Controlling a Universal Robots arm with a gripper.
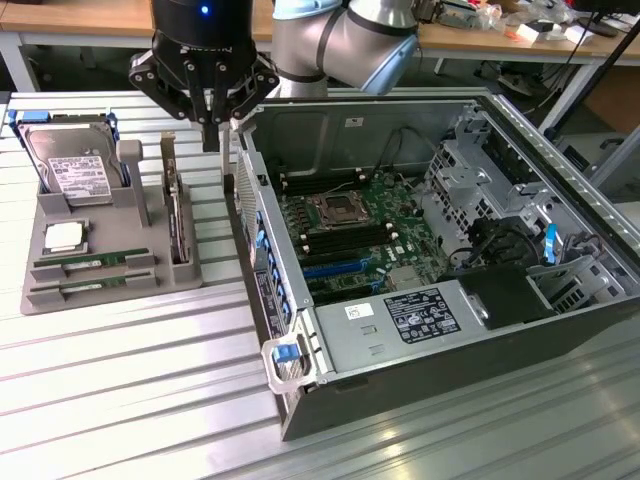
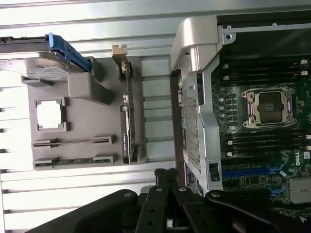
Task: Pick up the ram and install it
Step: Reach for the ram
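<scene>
Well, the bench [image 1: 120,400] under me is ribbed bare metal, its slats running across the scene; behind it stands a second, wooden bench [image 1: 90,15] with loose clutter toward the exterior view's right. My hand [image 1: 211,138] [image 2: 165,175] hangs above the strip of metal between the grey tray [image 1: 120,235] and the open computer case [image 1: 560,160]; its fingers are together and grip nothing. The ram [image 1: 95,262] lies on edge in a slot at the tray's near side, well apart from my hand, with a second stick [image 1: 88,287] in the slot just beside it. On the same tray a hard drive [image 1: 72,168] leans in its cradle at the far end; a square silver chip [image 1: 63,238] sits between the drive and the sticks; an expansion card [image 1: 177,215] stands upright along the edge nearest the case. The case lies on its side, open upward, showing the motherboard [image 1: 360,225] with its socket [image 1: 333,210] and dark memory slots [image 1: 345,240] alongside; its perforated end wall [image 2: 192,126] rises between the tray and the board.
</scene>
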